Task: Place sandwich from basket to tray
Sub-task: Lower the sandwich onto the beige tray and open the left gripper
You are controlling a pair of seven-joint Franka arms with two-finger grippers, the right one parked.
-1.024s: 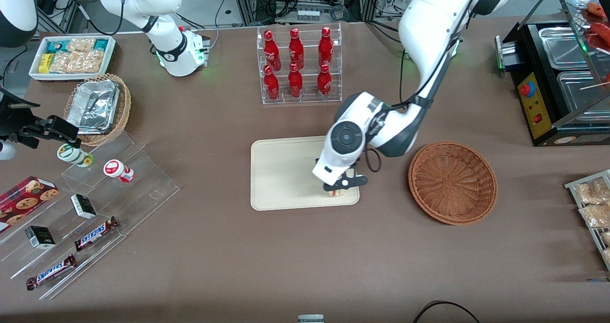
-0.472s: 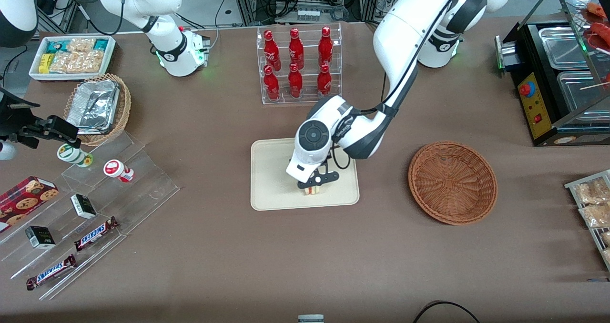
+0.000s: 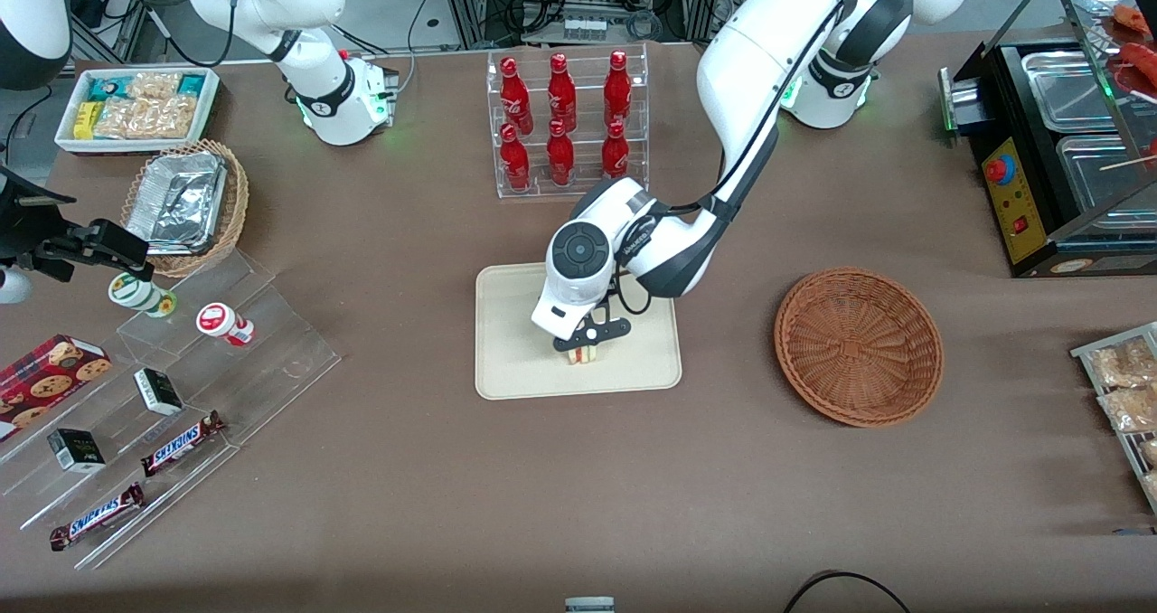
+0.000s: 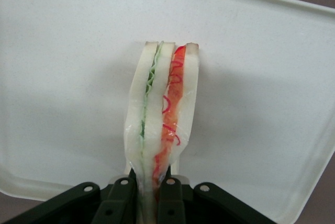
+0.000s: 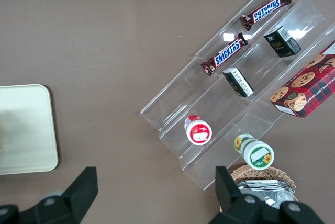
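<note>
**Beige tray under the wedge: set it down before you let go**

Beige plastic filled the wrist view, and that was your cue: the tray (image 4: 272, 77) lay directly beneath the sandwich (image 4: 165, 114), which your gripper (image 4: 153, 187) pinched by its narrow end, fingers clenched on the clear wrap so hard that the bread layers bowed together there. The wedge stood on edge, red and green filling showing along it.

Seen from the front, the gripper (image 3: 586, 344) hung over the tray (image 3: 511, 324), inside its rim and nearer the front camera than the tray's middle. Whether the sandwich (image 3: 583, 354) touched the tray surface you could not tell.

To do this step well, you needed to lower gently until the free end met the tray, then open slowly. A wedge on edge would likely tip as the fingers parted, so you wanted it well within the rim, and a straight lift afterwards so the wrap did not cling and drag.

Farther along, toward the working arm's end of the table from the tray, the basket (image 3: 859, 346) sat empty.
</note>
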